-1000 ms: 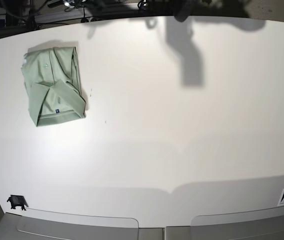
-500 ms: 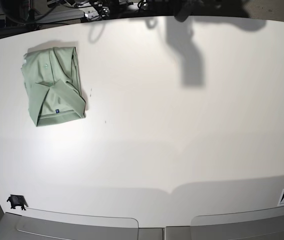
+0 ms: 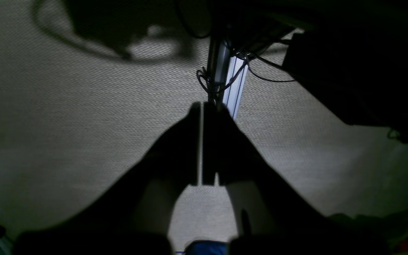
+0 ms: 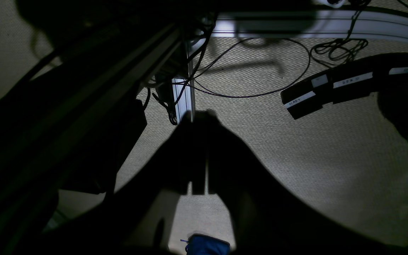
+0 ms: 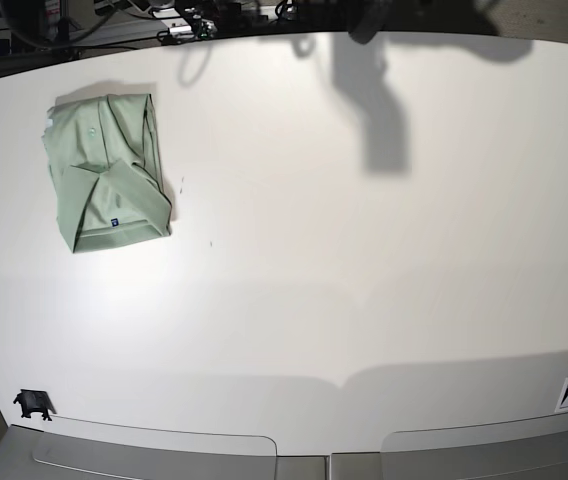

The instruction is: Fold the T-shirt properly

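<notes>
We see the pale mint-green short-sleeved cotton T-shirt (image 5: 107, 171) lying folded into a compact rectangle on the wide white bench (image 5: 364, 280), near the far corner on the base view's left side, with its small blue tag (image 5: 114, 221) showing on the top layer toward the near edge of the bundle. Neither hand appears above the bench in that view; only a dark arm shadow (image 5: 376, 110) falls across its far edge. In the left wrist view, our left hand (image 3: 202, 143) is clenched, its two dark fingers pressed together with only a thin bright slit between them, grasping nothing. Past its fingertips stands a silver metal rail (image 3: 229, 79) with black cables looped around it, over grey woven carpet (image 3: 66, 113). In the right wrist view, our right hand (image 4: 199, 152) is likewise clenched and empty, pointing at the same kind of carpet. Ahead of it and off to its right lies a black power strip with white labels (image 4: 352, 83), with thin black cables (image 4: 253, 94) trailing between. The T-shirt lies well apart from both hands, in neither wrist view.
</notes>
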You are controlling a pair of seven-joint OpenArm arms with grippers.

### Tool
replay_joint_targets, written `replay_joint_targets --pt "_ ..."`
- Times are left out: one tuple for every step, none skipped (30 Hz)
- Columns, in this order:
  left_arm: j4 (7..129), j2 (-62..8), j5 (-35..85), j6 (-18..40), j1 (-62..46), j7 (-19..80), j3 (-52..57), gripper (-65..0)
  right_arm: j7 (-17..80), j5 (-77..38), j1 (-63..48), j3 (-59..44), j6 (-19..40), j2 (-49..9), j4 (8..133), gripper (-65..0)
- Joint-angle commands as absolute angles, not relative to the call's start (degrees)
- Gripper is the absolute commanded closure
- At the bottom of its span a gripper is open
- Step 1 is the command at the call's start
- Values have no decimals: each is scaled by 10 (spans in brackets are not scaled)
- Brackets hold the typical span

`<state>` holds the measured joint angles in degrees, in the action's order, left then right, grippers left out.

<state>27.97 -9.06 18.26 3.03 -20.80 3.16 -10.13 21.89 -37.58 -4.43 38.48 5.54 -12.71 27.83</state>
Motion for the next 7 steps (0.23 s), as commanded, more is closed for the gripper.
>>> replay_joint_targets --pt "281 -91 185 32 -216 29 -101 0 218 -377 -38 382 58 -130 282 0" --pt "281 -91 185 32 -216 29 -101 0 218 -377 -38 382 58 -130 282 0" --pt "281 -91 185 32 -216 29 -101 0 218 -377 -38 382 58 -130 282 0" --pt "281 -91 185 32 -216 29 -101 0 218 -377 -38 382 58 -130 282 0" --pt "281 -91 185 32 -216 29 -101 0 220 -377 -39 382 58 -130 282 0" --pt "281 -91 185 32 -216 30 -101 0 226 -377 -40 382 58 -130 282 0" --pt "281 -91 185 32 -217 29 -101 0 238 -377 -42 382 58 -130 281 0"
